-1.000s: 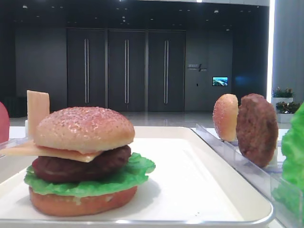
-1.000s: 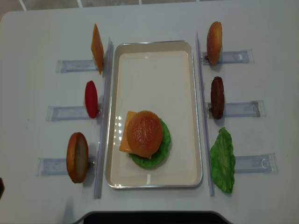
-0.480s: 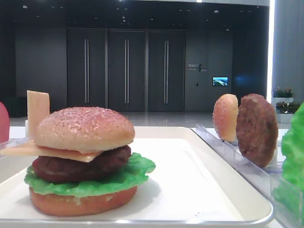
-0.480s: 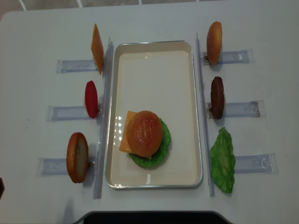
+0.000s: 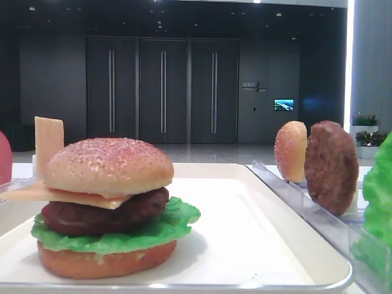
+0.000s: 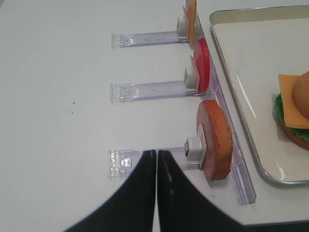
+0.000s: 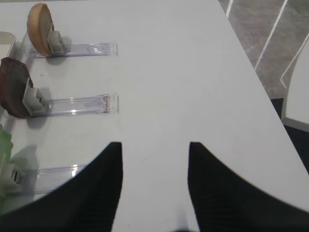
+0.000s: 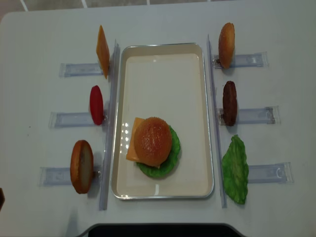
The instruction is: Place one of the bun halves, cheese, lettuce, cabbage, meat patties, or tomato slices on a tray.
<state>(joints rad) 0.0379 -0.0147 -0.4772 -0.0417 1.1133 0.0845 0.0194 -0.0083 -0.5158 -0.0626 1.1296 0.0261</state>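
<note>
glossy tray (image 8: pixel 163 74), clear plastic racks (image 6: pixel 149 90)

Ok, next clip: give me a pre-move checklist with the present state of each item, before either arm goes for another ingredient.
1. Large white rectangular tray has bare room at its far end: ok.
2. Stacked burger of bun, pale orange cheese slice, dark patty and green lettuce sits inside the rim: ok.
3. Left gripper shut and holding nothing, beside the rack with the round bun half: ok.
4. Right gripper open and holding nothing: ok.
5. Spare dark reddish-brown meat patty upright in its clear rack: ok.
6. Spare ruffled green lettuce leaf seated in its rack: ok.
</note>
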